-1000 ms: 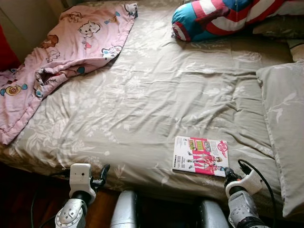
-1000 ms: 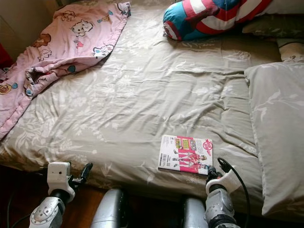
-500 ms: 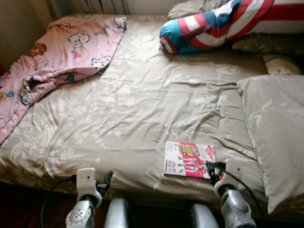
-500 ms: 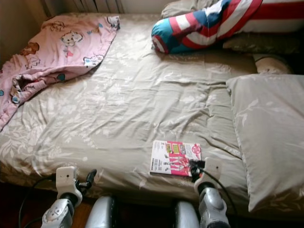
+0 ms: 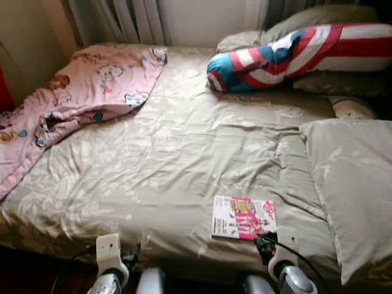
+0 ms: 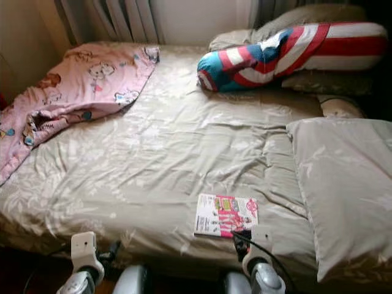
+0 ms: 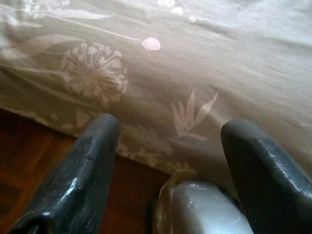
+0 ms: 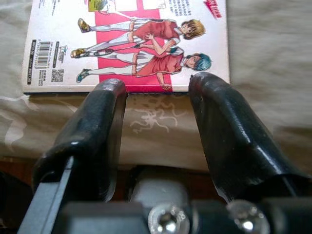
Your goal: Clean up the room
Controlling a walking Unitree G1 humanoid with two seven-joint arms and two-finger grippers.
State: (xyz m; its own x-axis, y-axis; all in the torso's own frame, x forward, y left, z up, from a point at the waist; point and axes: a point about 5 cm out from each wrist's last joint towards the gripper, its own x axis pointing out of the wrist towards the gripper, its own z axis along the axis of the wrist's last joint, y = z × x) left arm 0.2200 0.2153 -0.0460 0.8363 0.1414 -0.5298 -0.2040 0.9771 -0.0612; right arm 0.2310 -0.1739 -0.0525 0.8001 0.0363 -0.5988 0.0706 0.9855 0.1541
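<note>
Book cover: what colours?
Book: white with a pink panel and two cartoon figures in red; clearest in the right wrist view.

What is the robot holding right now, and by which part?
Nothing. The right gripper is open, its fingertips just short of the near edge of the pink comic book on the bed. The left gripper is open too, by the bed's edge.

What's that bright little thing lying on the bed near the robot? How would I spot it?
Look at the bed, then its near edge, just ahead of the right gripper. A thin comic book lies flat there, the only pink-and-white glossy thing on the floral beige sheet.
</note>
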